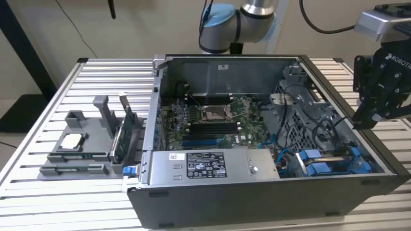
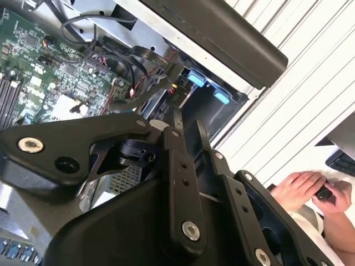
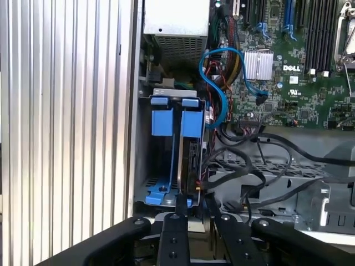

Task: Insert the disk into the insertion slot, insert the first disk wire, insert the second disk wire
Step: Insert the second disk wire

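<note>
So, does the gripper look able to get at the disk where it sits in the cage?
Probably yes. The case is open, the gripper hangs near the cage, and in the first wrist view the disk stands uncovered just ahead, black cables only beside it.

Blue-framed disk (image 3: 191, 124), green motherboard (image 3: 288, 94), black hand (image 3: 194, 206), dark grey perforated insertion slot (image 3: 145, 178)

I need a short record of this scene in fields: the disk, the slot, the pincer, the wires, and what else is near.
disk: in its blue carrier, standing inside the insertion slot
insertion slot: in the case, at the exterior view's right of the power supply
pincer: hovers above the case, near the slot
wires: blue cable and black wires beside the slot; whether plugged, cannot tell
other: a person's hand beyond the table
</note>
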`<state>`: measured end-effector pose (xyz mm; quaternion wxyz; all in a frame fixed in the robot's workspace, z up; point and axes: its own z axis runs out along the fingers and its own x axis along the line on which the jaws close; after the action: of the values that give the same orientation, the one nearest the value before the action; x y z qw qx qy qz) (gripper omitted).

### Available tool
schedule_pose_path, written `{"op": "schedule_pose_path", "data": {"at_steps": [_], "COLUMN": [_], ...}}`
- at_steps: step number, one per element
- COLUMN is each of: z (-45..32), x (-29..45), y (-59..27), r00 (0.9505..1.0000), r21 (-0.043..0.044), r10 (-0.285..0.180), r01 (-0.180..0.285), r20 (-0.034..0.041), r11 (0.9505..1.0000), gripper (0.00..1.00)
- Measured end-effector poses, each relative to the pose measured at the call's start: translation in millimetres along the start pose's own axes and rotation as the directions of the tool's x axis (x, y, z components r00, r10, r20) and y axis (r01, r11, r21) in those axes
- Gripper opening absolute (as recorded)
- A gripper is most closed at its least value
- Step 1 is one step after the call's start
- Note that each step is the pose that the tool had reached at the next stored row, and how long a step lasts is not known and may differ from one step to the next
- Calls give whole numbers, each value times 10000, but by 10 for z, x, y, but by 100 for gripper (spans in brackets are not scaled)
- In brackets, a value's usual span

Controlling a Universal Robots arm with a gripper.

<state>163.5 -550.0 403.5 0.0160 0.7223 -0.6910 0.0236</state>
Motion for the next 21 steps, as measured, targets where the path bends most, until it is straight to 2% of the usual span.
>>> {"op": "schedule_pose_path", "data": {"at_steps": [9,21], "z": [-6,29], "x": [-12,-72], "y": [-12,-191], "r00": [10000,10000], "r21": [-2,-36], "r10": [-2,-8], "r01": [2,8], "r20": [0,4], "r11": [10000,10000], "gripper": [26,26]}}
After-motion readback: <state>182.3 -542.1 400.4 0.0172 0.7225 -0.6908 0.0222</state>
